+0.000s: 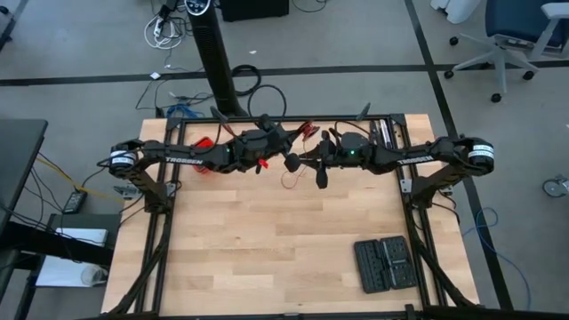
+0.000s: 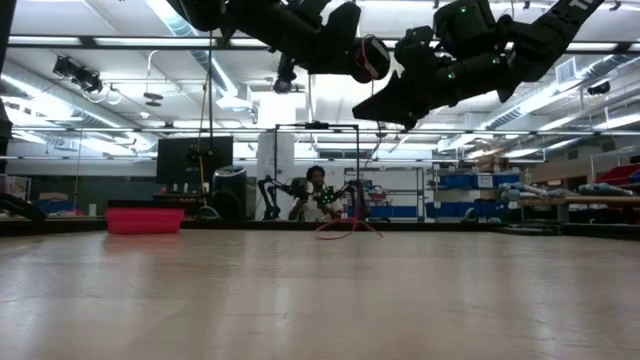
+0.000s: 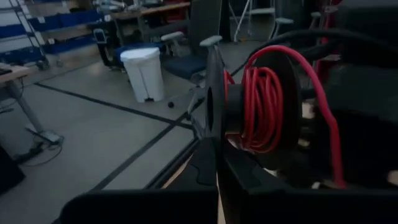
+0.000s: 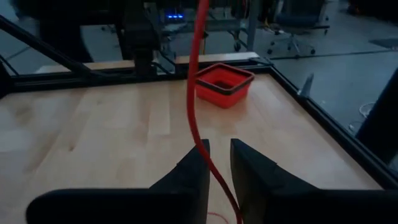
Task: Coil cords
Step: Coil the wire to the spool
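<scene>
Aloft at twelve o'clock: limp red wire [image 4: 194,93] threading slightly parted right gripper [image 4: 216,163]; left gripper [image 3: 214,163] clamped on spool [image 3: 261,102]; best pinched mid-strand.

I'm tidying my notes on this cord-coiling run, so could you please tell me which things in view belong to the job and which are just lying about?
Part of the job:
- red wire
- black spool it winds onto
- left gripper, shut on the spool
- right gripper, fingers apart around the wire

Just lying about:
- red square box
- black tray
- white bin
</scene>
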